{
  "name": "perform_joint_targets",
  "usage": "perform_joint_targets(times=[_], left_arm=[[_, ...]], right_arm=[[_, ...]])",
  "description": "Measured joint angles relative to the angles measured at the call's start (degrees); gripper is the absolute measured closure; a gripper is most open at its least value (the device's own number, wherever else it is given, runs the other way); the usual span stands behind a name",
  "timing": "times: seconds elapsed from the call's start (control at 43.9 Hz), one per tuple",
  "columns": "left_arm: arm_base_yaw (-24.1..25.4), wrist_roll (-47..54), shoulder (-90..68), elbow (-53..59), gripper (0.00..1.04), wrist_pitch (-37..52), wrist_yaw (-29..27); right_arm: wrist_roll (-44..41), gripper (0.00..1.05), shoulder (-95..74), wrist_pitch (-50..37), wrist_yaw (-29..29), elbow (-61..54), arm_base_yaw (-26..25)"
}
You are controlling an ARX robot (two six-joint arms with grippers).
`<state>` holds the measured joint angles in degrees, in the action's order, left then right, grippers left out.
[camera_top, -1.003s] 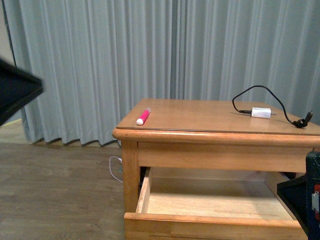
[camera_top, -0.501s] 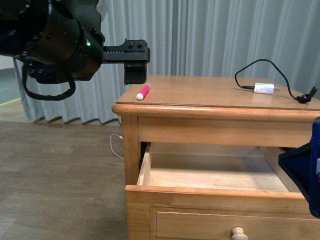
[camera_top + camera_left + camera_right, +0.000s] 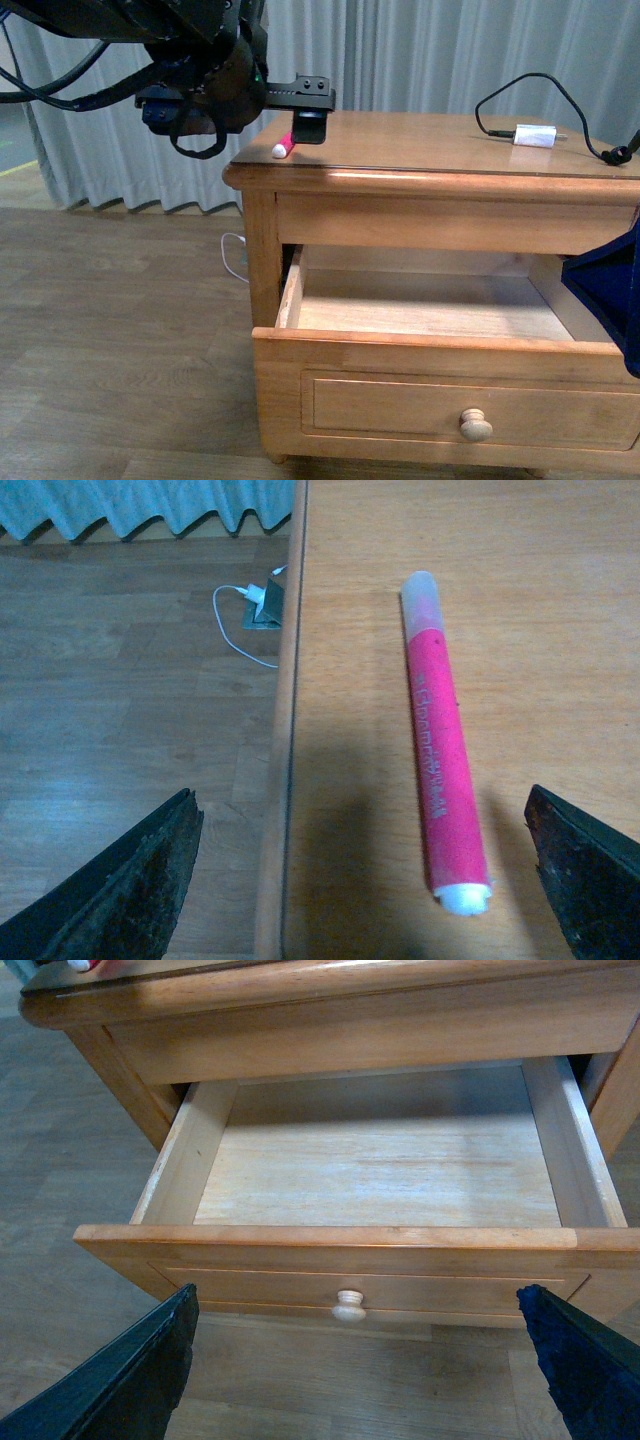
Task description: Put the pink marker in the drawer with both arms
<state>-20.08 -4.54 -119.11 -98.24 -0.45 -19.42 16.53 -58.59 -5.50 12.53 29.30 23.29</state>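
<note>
The pink marker (image 3: 283,146) lies on the nightstand's top near its left front corner, white end toward the front edge. My left gripper (image 3: 312,120) hovers open just over it. In the left wrist view the marker (image 3: 443,760) lies between the spread fingers (image 3: 140,880), closer to one of them and touching neither. The upper drawer (image 3: 450,345) is pulled out and bare inside, its round knob (image 3: 476,425) facing me. My right gripper (image 3: 355,1300) is open in front of the drawer (image 3: 380,1245), above the floor, with the knob (image 3: 349,1305) between its fingers' lines. Only one dark finger (image 3: 612,290) shows at the front view's right edge.
A white charger plug (image 3: 535,135) with a looping black cable (image 3: 560,95) lies on the nightstand's top (image 3: 420,140) at the back right. A white cable (image 3: 235,255) runs along the wooden floor left of the stand. Grey curtains hang behind.
My left arm has swung in from the left and its open gripper now stands over the marker. The front view has shifted, so the drawer's front and knob now show.
</note>
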Motion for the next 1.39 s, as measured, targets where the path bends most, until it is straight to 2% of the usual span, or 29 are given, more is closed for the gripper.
perform_joint_targets(times=[0.319, 0.478, 0.615, 0.638, 0.729, 0.843, 0.98, 1.116, 1.253, 1.322, 1.39], left_arm=[[-2.29, 2.16, -2.73, -3.45, 0.06, -3.96, -0.59], [-2.34, 2.54, -2.75, -2.99, 0.28, -4.15, -1.09], [-2.05, 2.43, -2.6, -2.23, 0.58, -4.13, -1.22], [-2.05, 2.4, -2.58, -2.19, 0.59, -4.13, -1.22], [-2.05, 2.36, -2.19, -1.44, 0.78, -4.07, -1.22], [-2.05, 2.14, -1.6, -0.72, 0.9, -3.89, -1.18], [-2.05, 1.25, -0.48, 0.98, 0.92, -2.97, -0.72], [-1.92, 0.92, 2.03, 5.66, 0.92, 2.36, 3.89], [-2.34, 3.76, 8.5, 13.31, 0.92, 10.86, 14.97], [-2.62, 5.22, 11.02, 15.26, 0.92, 12.13, 18.73], [-3.26, 8.26, 14.8, 18.43, 0.92, 12.59, 24.98]], right_arm=[[0.0, 0.08, 0.0, 0.0, 0.0, 0.0, 0.0], [0.0, 0.08, 0.0, 0.0, 0.0, 0.02, 0.0], [0.02, 0.08, 0.0, 0.0, 0.0, 0.0, 0.0], [0.02, 0.08, 0.0, 0.0, 0.0, 0.02, 0.0], [0.02, 0.08, 0.0, 0.0, 0.0, 0.0, 0.0], [0.0, 0.08, 0.0, 0.0, 0.0, 0.0, 0.0], [0.0, 0.08, 0.0, 0.0, 0.0, 0.02, 0.0], [0.02, 0.08, 0.0, 0.0, 0.0, 0.02, 0.0], [0.0, 0.08, 0.0, 0.0, 0.0, 0.02, 0.0], [0.0, 0.08, 0.0, 0.0, 0.0, 0.0, 0.0], [0.0, 0.08, 0.0, 0.0, 0.0, 0.0, 0.0]])
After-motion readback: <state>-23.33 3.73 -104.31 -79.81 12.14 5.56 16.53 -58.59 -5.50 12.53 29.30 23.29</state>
